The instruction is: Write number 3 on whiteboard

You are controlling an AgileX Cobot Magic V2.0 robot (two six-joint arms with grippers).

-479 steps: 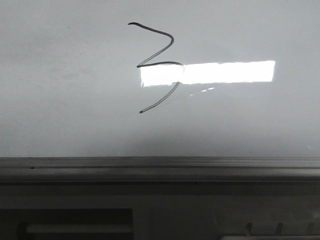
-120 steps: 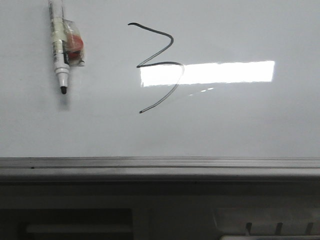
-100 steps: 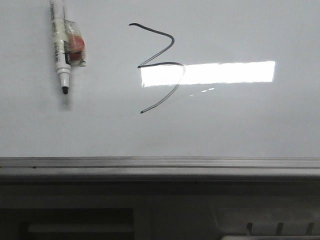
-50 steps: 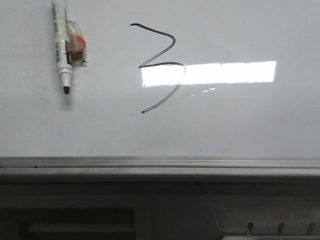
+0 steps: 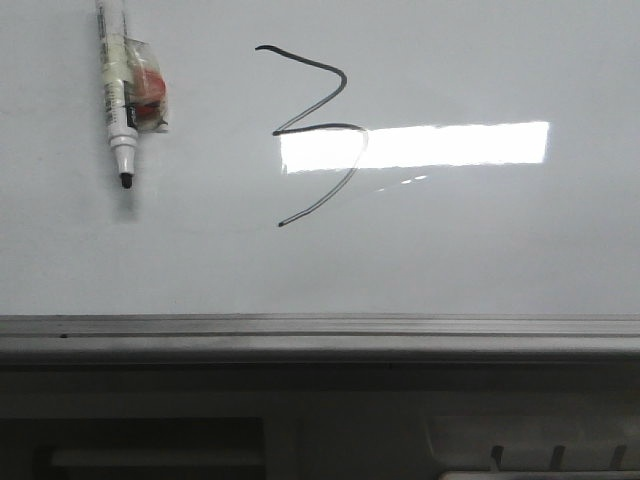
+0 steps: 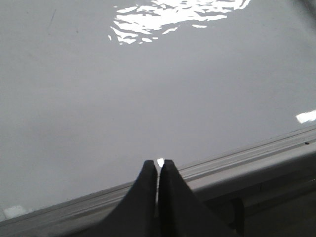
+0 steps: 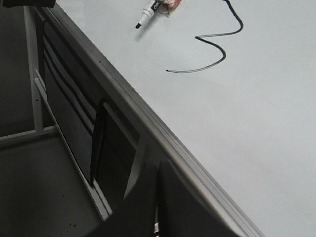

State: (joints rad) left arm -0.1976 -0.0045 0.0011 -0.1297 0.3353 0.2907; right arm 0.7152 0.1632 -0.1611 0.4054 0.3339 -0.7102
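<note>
The whiteboard [image 5: 480, 250] is a glossy pale grey board that fills the front view. The number 3 [image 5: 325, 126] is drawn on it in thin dark line, left of centre. A white marker [image 5: 120, 100] with a black tip and a red piece taped to it lies on the board left of the 3. Neither gripper shows in the front view. My left gripper [image 6: 158, 163] is shut and empty over the board's near edge rail [image 6: 247, 160]. My right gripper [image 7: 157, 170] is shut and empty at the rail, far from the marker [image 7: 150, 11] and the 3 [image 7: 219, 34].
A bright white rectangular reflection [image 5: 450, 145] crosses the 3's lower half. A grey metal rail [image 5: 320, 335] bounds the board's near edge. Below it is a dark grey ledge with slots [image 5: 320, 440], seen also as a dark slotted frame [image 7: 74, 98].
The marker, absent 4.8 s ago, now lies on the board left of the 3. In the last second only slight shifts of the picture; the 3 is unchanged.
</note>
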